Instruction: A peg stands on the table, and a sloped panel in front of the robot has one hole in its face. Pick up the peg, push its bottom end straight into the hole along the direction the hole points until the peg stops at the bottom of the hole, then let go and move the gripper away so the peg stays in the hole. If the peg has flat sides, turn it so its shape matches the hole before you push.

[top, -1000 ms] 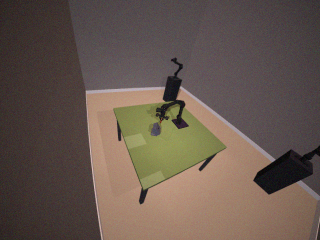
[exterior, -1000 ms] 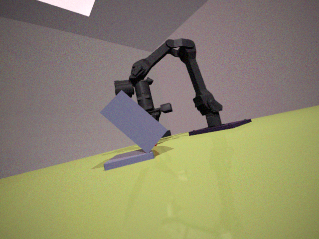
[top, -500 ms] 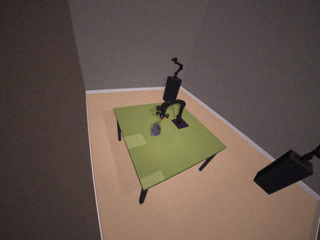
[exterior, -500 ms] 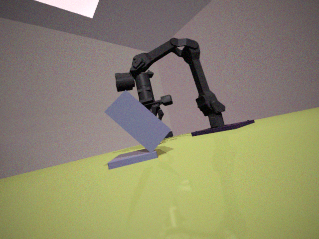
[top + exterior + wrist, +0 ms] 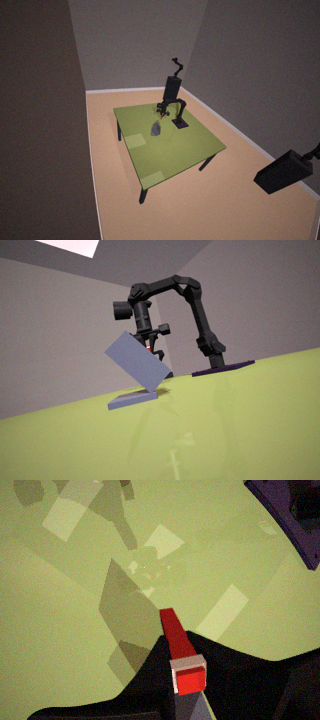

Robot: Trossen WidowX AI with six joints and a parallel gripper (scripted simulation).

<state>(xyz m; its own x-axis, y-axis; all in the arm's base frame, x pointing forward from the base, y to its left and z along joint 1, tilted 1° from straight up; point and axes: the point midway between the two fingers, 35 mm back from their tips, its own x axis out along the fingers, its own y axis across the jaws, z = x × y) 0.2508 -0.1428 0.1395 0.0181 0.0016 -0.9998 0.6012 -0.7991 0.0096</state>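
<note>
The red peg (image 5: 161, 117) (image 5: 148, 349) (image 5: 173, 631) has a squarish top with a white band and flat sides. My gripper (image 5: 162, 115) (image 5: 175, 639) is shut on it, with the fingers around its shaft, and holds it roughly upright above the table. The grey-blue sloped panel (image 5: 155, 129) (image 5: 136, 361) stands beside the gripper, and a corner of it shows at the bottom of the wrist view. A small dark spot in its face in the top camera looks like the hole; its shape is too small to tell. In the exterior view the panel covers the peg's lower part.
The panel's flat foot (image 5: 133, 400) lies on the green table (image 5: 168, 155) (image 5: 206, 436) (image 5: 40, 605). The arm's dark purple base plate (image 5: 184, 125) (image 5: 232, 367) (image 5: 296, 536) is on the table behind the panel. Dark blocks carrying other arms stand off the table.
</note>
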